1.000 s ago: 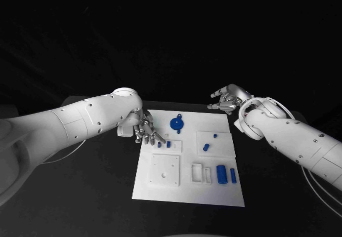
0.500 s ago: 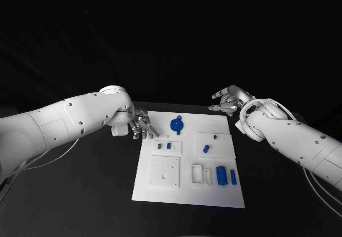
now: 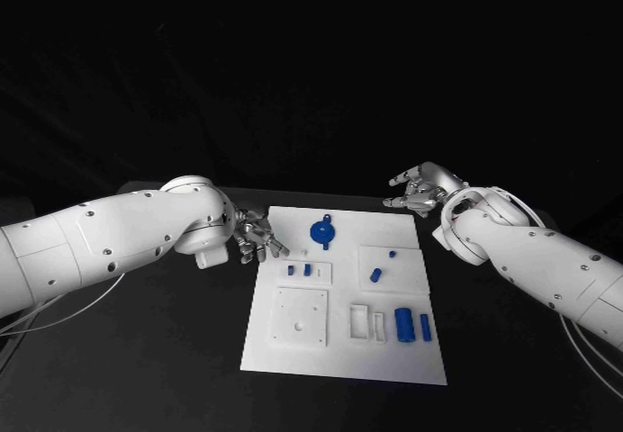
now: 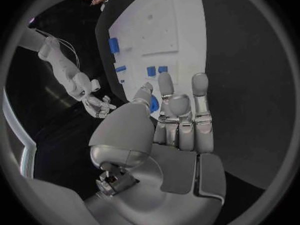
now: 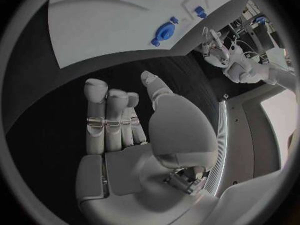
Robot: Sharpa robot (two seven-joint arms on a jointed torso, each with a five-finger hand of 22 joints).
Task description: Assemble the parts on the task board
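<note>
Your left hand (image 3: 256,238) holds nothing, fingers loosely spread just off the board's (image 3: 299,355) left edge near its far corner. Your right hand (image 3: 418,190) is also empty, fingers apart beyond the far right corner. The blue parts (image 3: 411,324) lie scattered on the board, a round one (image 3: 322,231) nearest the far edge.
</note>
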